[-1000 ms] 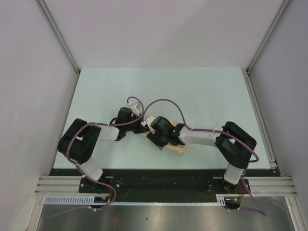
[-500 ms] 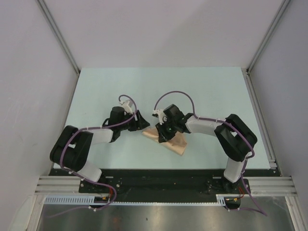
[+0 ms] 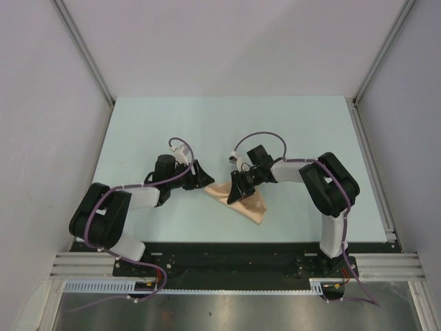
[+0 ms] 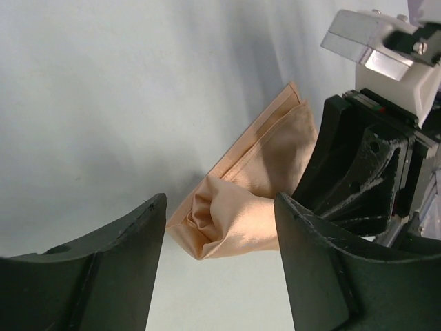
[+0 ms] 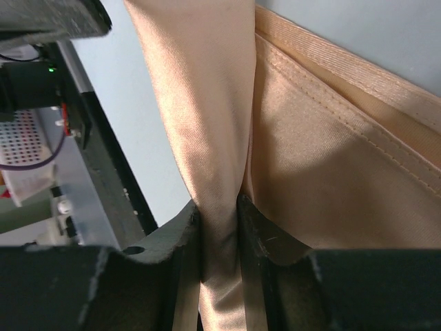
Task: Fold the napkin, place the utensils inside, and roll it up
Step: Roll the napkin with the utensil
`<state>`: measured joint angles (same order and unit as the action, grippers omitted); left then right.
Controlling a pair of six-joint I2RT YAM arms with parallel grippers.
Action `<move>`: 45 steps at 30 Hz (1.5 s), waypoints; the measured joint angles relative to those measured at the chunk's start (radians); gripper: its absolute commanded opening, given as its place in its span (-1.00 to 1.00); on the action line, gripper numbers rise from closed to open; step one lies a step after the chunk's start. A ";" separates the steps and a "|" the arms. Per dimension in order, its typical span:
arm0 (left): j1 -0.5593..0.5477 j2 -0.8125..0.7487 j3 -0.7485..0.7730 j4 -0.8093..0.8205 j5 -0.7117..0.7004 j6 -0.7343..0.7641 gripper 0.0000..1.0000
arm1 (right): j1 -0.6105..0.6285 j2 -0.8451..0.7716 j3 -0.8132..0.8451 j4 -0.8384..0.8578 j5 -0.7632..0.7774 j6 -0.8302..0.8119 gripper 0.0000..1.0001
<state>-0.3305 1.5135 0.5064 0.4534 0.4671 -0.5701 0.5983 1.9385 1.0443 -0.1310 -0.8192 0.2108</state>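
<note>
Top external view: on the pale surface (image 3: 289, 131), the folded napkin (image 3: 252, 207) is being shown lying diagonally between both arms; a fold is being pinched by the right tool (image 3: 238, 192), while the left tool (image 3: 202, 176) is being held spread just beside its left end.
</note>
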 measured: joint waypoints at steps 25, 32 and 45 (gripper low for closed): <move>-0.003 0.181 0.000 0.161 0.140 -0.111 -0.94 | -0.050 0.005 0.096 -0.170 0.018 -0.007 0.15; -0.003 0.182 0.000 0.158 0.139 -0.111 -0.96 | 0.027 -0.211 0.090 -0.206 0.362 -0.036 0.24; -0.003 0.182 0.002 0.151 0.139 -0.111 -0.98 | 0.324 -0.223 0.093 -0.193 0.731 -0.184 0.18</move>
<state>-0.3336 1.6955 0.5079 0.6041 0.6064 -0.6811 0.9222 1.7153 1.1374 -0.3237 -0.0883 0.0269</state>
